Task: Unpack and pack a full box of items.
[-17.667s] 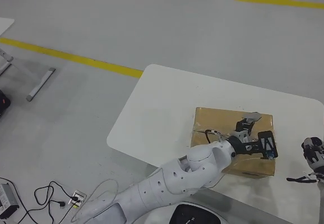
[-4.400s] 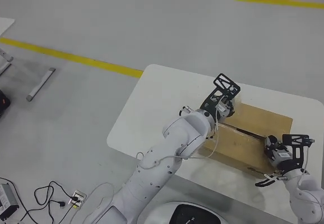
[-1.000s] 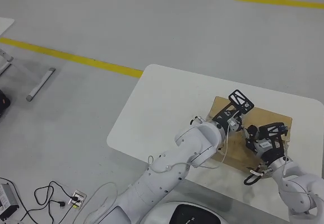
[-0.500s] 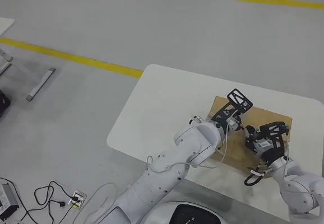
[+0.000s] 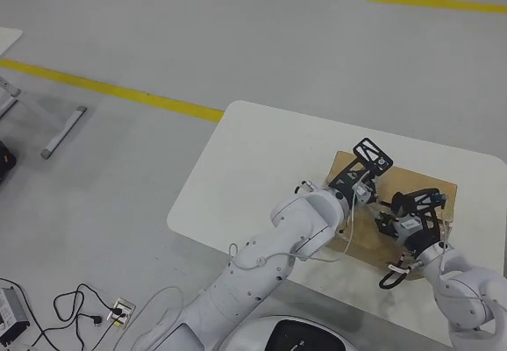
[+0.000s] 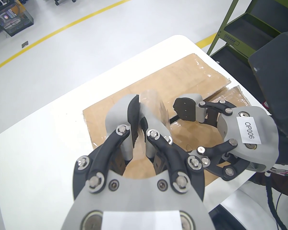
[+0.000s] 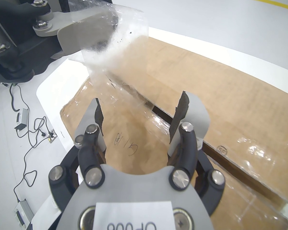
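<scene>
Sitting on table [image 5: 253,175], box [image 5: 411,178], yellow floor line [image 5: 104,87], L gripper [image 6: 140,106] pinching tape [image 7: 115,37], R gripper [image 7: 139,106] spread

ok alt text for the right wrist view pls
The right gripper, fingers open, hangs over the taped seam of the cardboard box. Beyond it, the left gripper pinches a strip of clear tape peeled up from the box, which sits on a white table.

Bright, even overhead light; soft shadows; glints on the clear tape [image 7: 253,148].

Matt cardboard box [image 7: 218,84] (glossy clear tape [image 7: 124,48])
</scene>
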{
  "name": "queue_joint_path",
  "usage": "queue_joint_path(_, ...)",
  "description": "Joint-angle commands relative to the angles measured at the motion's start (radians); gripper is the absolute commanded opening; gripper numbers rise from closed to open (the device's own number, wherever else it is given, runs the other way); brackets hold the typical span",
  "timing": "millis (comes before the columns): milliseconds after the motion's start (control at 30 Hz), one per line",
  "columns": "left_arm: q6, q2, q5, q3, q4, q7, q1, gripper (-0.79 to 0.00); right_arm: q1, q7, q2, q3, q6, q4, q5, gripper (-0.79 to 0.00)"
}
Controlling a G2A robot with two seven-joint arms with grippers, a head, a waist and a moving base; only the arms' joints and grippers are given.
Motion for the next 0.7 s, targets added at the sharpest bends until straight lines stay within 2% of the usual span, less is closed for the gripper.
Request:
queue_joint_path(0,-0.004,0.000,0.001,-0.001,0.000,0.000,0.001,-0.785,0.004,-0.006,-0.001,-0.002,0.007,0.007,0.000,-0.332)
queue_joint_path(100,-0.007,0.001,0.002,-0.005,0.001,0.001,0.002,-0.785,0.013,-0.013,-0.003,-0.010,0.018,0.019,-0.004,-0.453)
queue_joint_path(267,-0.013,0.003,0.006,-0.010,0.003,0.002,0.005,-0.785,0.029,-0.020,-0.007,-0.024,0.028,0.037,0.000,-0.474)
queue_joint_path(433,-0.017,0.004,0.005,-0.013,0.004,0.002,0.007,-0.785,0.040,-0.023,-0.010,-0.031,0.032,0.046,-0.003,-0.536)
queue_joint_path(500,-0.017,0.004,0.004,-0.013,0.005,0.002,0.007,-0.785,0.043,-0.023,-0.010,-0.033,0.034,0.048,-0.007,-0.600)
queue_joint_path(633,-0.019,0.004,0.003,-0.011,0.006,-0.001,0.008,-0.785,0.045,-0.026,-0.011,-0.034,0.042,0.051,-0.012,-0.785)
queue_joint_path(667,-0.019,0.004,0.003,-0.011,0.006,-0.001,0.008,-0.785,0.046,-0.027,-0.011,-0.033,0.045,0.051,-0.013,-0.785)
